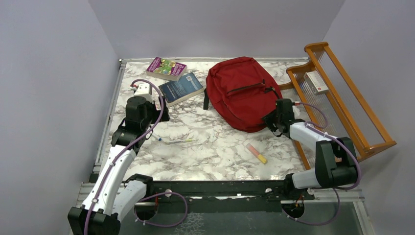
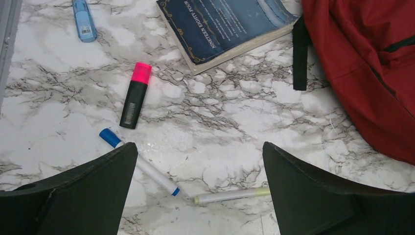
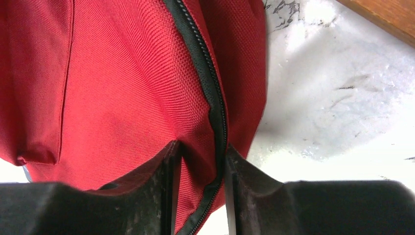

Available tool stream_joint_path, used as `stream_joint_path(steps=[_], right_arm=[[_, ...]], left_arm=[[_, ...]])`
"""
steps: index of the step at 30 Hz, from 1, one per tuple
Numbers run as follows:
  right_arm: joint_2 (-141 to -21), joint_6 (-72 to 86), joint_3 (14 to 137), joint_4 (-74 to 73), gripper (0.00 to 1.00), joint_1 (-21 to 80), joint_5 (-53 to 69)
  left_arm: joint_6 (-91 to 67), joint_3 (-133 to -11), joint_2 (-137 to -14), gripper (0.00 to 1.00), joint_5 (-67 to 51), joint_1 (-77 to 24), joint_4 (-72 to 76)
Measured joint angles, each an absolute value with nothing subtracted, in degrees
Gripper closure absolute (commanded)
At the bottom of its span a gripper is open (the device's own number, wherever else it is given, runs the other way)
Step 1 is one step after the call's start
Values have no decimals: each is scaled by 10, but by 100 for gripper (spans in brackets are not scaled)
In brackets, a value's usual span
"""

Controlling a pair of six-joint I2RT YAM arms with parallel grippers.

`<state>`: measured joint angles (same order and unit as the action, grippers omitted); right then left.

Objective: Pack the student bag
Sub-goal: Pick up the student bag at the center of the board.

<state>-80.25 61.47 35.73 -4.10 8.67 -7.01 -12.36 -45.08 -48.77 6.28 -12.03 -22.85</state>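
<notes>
The student bag [image 1: 240, 93] is a red backpack lying flat at the back middle of the table. My right gripper [image 1: 272, 121] is at its near right edge. In the right wrist view the gripper [image 3: 200, 166] is closing on a fold of the red fabric [image 3: 122, 83] beside the black zipper [image 3: 205, 83]. My left gripper [image 1: 156, 116] hangs over the left of the table, open and empty. In the left wrist view it [image 2: 200, 164] is above a blue-capped marker [image 2: 139, 169] and a pale yellow pen [image 2: 230, 195], touching neither.
A blue book [image 1: 182, 88] and a purple book [image 1: 166, 68] lie left of the bag. A pink highlighter [image 2: 135, 95] and a light blue item [image 2: 84, 19] lie near the left gripper. An orange-yellow marker [image 1: 256, 153] lies in front. A wooden rack [image 1: 342, 105] holds a white box [image 1: 315, 82].
</notes>
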Motion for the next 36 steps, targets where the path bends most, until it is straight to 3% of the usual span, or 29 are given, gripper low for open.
stream_joint_path(steps=[5, 11, 25, 36], right_arm=[[-795, 582, 357, -30, 88, 87, -70], [-756, 519, 381, -32, 99, 87, -65], [-654, 322, 539, -98, 99, 87, -22], [-676, 166, 729, -227, 99, 87, 86]], left_arm=[[-123, -451, -490, 1, 63, -120, -229], [-123, -451, -489, 1, 63, -120, -229], [-124, -451, -477, 1, 61, -120, -228], [-146, -513, -524, 1, -29, -120, -203]])
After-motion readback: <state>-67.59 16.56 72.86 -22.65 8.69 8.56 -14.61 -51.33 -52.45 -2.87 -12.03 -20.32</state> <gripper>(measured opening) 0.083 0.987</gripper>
